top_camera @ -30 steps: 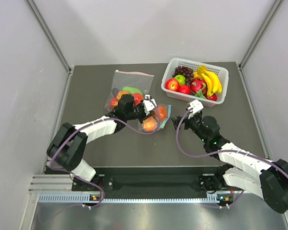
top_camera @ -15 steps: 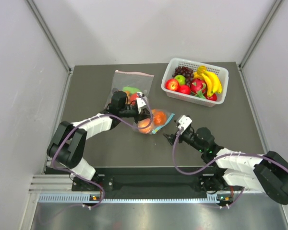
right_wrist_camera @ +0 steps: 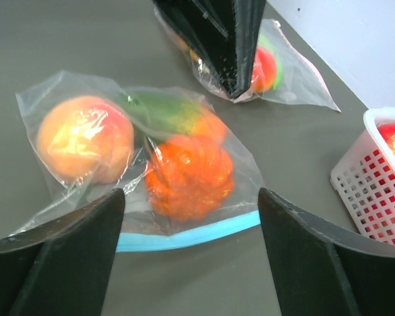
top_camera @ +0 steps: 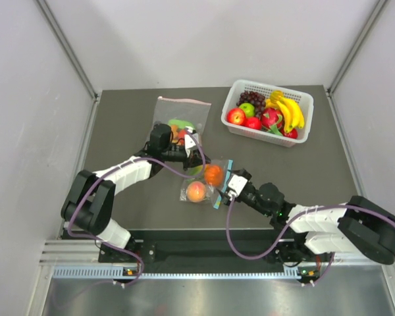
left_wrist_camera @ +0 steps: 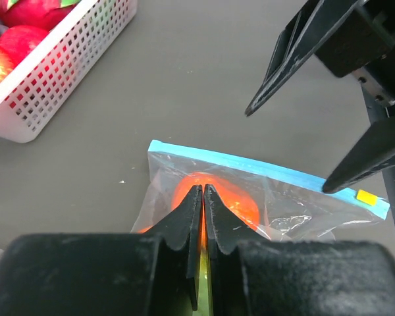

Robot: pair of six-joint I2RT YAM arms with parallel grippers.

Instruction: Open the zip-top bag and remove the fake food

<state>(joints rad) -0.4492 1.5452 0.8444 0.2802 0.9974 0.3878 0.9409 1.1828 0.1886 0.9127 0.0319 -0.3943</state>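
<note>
The bag (top_camera: 206,185) lies on the table (top_camera: 303,164) near the middle, with its blue zip strip (right_wrist_camera: 184,236) on the right side. The food is inside it: an orange piece (right_wrist_camera: 187,174), a peach-red piece (right_wrist_camera: 84,138) and a green piece (right_wrist_camera: 161,108), close together.

The left claw (left_wrist_camera: 203,191) is closed, its two fingers pressed together above the far end of the bag. In its own camera the tips stand in front of the orange piece. I cannot tell if a bit of the film is pinched between them.

The right claw (left_wrist_camera: 288,151) is wide open and holds nothing. It hovers above the zip strip, and seen from above one tip is just beside the strip.

Beyond the left claw lies a big bag (top_camera: 181,108) with more pieces, and a white basket (top_camera: 263,135) of fruit stands at the far right.
</note>
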